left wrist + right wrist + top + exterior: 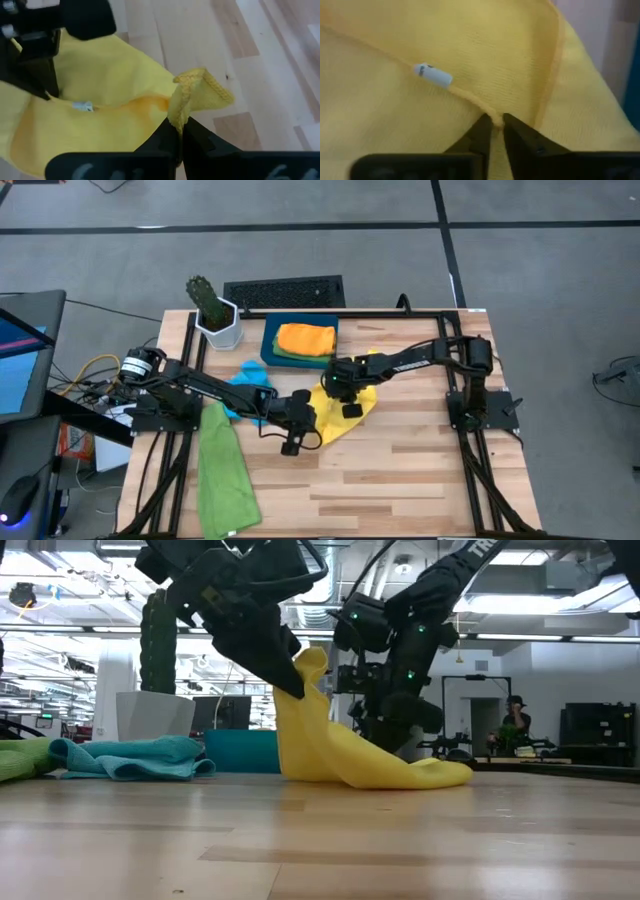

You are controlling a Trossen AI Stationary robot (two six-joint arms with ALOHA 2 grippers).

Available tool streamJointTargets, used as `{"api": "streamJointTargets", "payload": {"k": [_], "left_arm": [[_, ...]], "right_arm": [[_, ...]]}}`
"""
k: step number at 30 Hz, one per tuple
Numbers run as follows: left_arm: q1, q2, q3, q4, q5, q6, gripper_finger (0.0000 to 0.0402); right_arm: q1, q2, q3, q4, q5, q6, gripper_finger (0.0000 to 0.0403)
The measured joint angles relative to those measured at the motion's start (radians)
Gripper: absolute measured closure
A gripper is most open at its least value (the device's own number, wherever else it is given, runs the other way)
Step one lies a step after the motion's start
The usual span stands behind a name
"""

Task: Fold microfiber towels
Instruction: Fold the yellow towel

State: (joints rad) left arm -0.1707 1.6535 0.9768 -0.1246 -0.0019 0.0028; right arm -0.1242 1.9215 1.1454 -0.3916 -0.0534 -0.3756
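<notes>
A yellow towel point(352, 408) lies crumpled mid-table, one corner raised. My left gripper point(181, 131) is shut on that raised corner, at the towel's left side point(310, 418). My right gripper point(495, 125) comes down on the towel's far part point(343, 392), closing on a hem near a white tag point(434, 76). An orange towel point(305, 338) rests on a folded green one in the teal tray point(268, 348). A sky-blue towel point(250, 378) and a green towel point(225, 470) lie at the left. My left gripper pinches the yellow towel's corner point(186, 102) between its two fingers, slanting down from the table's left. The corner tip sticks out past the fingertips. That corner is lifted point(303, 675); the cloth slopes slack from it down to the table point(400, 775). My right gripper is closing on a stitched hem edge point(492, 114) of the yellow towel between its fingertips, coming steeply from above. The hem runs across the fingers. The cloth around it lies spread and slack; one layer or several, I cannot tell.
A cactus in a white pot point(215, 315) and a black keyboard point(285, 292) stand at the far edge. Bare wood stretches across the near and right parts of the table point(420, 470). Black frame rails point(470, 470) run along both sides.
</notes>
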Motion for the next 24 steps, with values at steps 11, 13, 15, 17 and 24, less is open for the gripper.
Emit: {"api": "streamJointTargets", "payload": {"k": [11, 13, 15, 17, 24], "left_arm": [[0.012, -0.044, 0.051, -0.108, -0.005, -0.217, 0.0401], [0.015, -0.076, 0.08, -0.151, -0.006, -0.283, 0.0401], [0.016, -0.111, 0.121, -0.19, -0.007, -0.355, 0.0401], [0.013, -0.148, 0.182, -0.262, -0.005, -0.428, 0.0401], [-0.016, -0.241, 0.447, -0.479, -0.081, -0.47, 0.0401]], "right_arm": [[0.035, -0.286, 0.074, -0.295, -0.001, 0.231, 0.0395], [0.066, -0.39, 0.097, -0.358, 0.002, 0.328, 0.0396], [0.109, -0.5, 0.113, -0.401, 0.008, 0.432, 0.0398], [0.164, -0.612, 0.123, -0.409, 0.042, 0.542, 0.0398], [0.427, -0.916, 0.18, -0.403, 0.456, 0.781, 0.0399]]}}
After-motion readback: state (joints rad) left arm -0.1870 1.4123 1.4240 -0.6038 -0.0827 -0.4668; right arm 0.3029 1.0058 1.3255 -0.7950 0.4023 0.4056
